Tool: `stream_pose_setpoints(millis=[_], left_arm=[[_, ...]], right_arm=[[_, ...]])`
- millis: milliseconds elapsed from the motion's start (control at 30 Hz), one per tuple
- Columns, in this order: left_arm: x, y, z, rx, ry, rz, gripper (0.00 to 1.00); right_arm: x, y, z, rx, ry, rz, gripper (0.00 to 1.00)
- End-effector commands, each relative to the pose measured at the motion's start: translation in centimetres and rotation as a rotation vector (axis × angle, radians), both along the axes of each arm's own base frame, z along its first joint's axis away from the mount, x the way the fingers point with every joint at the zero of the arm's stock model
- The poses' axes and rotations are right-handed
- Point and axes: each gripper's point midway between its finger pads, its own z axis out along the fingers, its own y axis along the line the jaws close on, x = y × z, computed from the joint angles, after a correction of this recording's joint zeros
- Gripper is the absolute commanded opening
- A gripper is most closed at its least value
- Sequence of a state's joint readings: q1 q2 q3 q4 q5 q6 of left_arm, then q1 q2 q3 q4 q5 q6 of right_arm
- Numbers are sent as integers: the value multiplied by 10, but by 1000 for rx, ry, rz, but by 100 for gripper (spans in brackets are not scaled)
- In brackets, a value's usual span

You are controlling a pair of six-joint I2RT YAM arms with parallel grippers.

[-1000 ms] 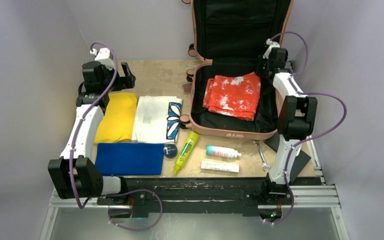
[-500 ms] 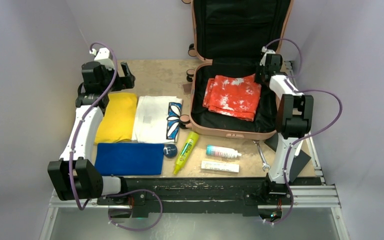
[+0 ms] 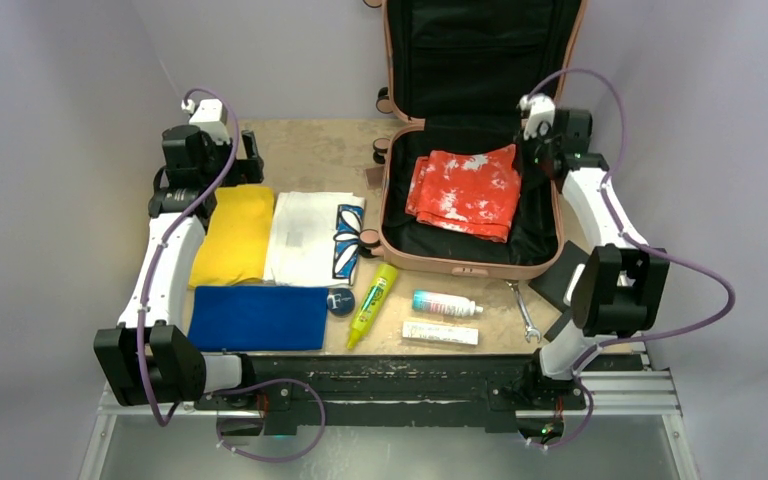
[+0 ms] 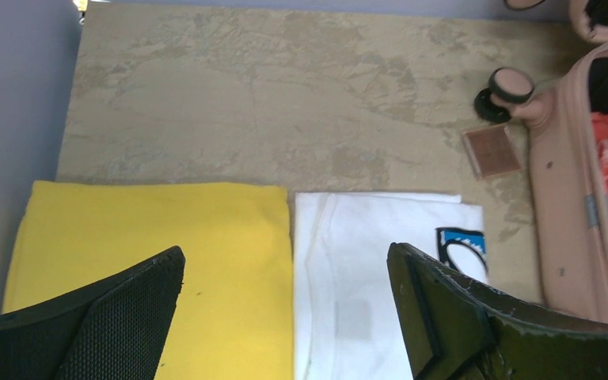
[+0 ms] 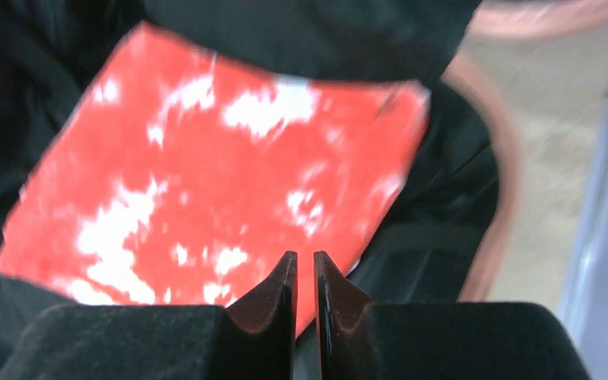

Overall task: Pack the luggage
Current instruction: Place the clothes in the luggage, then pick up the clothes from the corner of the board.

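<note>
The salmon-pink luggage (image 3: 460, 268) lies open at the back right, lid upright, black lining inside. A folded red-and-white cloth (image 3: 465, 192) lies in its lower half. My right gripper (image 3: 532, 150) hovers over the cloth's far right corner, shut and empty. In the right wrist view the gripper (image 5: 305, 273) shows only a thin slit, with the red cloth (image 5: 206, 174) below. My left gripper (image 3: 245, 160) is open and empty at the back left. In the left wrist view the gripper (image 4: 285, 317) hangs above a yellow cloth (image 4: 158, 261) and a white cloth (image 4: 372, 277), with the luggage's edge (image 4: 570, 198) at right.
On the table lie a yellow cloth (image 3: 232, 235), a white printed cloth (image 3: 310, 238), a blue cloth (image 3: 258, 317), a round badge (image 3: 340, 300), a yellow-green tube (image 3: 372, 303), a small bottle (image 3: 445, 304), a white box (image 3: 440, 333), a wrench (image 3: 523, 310) and black pads (image 3: 560, 285).
My right arm's elbow has swung out to the right and the wrist has turned over the suitcase's right side. The left arm has barely moved.
</note>
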State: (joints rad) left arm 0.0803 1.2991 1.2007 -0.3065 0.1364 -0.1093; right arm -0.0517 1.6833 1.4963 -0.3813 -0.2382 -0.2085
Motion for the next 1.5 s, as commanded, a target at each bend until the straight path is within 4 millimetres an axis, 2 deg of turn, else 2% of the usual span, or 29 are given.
stream_pose_setpoints(millis=[0, 100, 167, 233, 300, 367, 433, 533, 733, 833, 1000, 1200, 1467], left_arm=[[-6, 20, 7, 115, 12, 44, 99], [-8, 28, -11, 176, 46, 52, 99], [-11, 31, -28, 207, 87, 43, 99], [-13, 33, -47, 236, 134, 29, 99], [-16, 35, -65, 265, 178, 7, 99], [-20, 42, -83, 314, 224, 12, 99], [-25, 44, -100, 352, 266, -13, 99], [-32, 45, -123, 375, 337, -49, 99], [-36, 40, -150, 379, 396, -83, 99], [-41, 31, -164, 424, 425, -119, 99], [-57, 16, -183, 504, 484, -185, 96], [-78, 19, -196, 544, 549, -196, 88], [-81, 34, -203, 581, 567, -118, 80]], right_arm=[[-49, 16, -69, -41, 195, 138, 16], [-58, 27, -88, -36, 224, 166, 16], [-60, 26, -102, -39, 247, 155, 16], [-61, 38, -118, -46, 275, 170, 15], [-62, 36, -131, -57, 297, 154, 14], [-64, 34, -138, -68, 319, 147, 13], [-65, 34, -136, -74, 321, 149, 13], [-62, 34, -114, -74, 279, 151, 20], [-49, 50, -26, -5, 113, 184, 40], [-46, 62, 19, 35, 16, 204, 45], [-45, 94, 66, 86, -79, 256, 48], [-43, 129, 89, 121, -116, 311, 49], [-45, 157, 87, 143, -105, 360, 50]])
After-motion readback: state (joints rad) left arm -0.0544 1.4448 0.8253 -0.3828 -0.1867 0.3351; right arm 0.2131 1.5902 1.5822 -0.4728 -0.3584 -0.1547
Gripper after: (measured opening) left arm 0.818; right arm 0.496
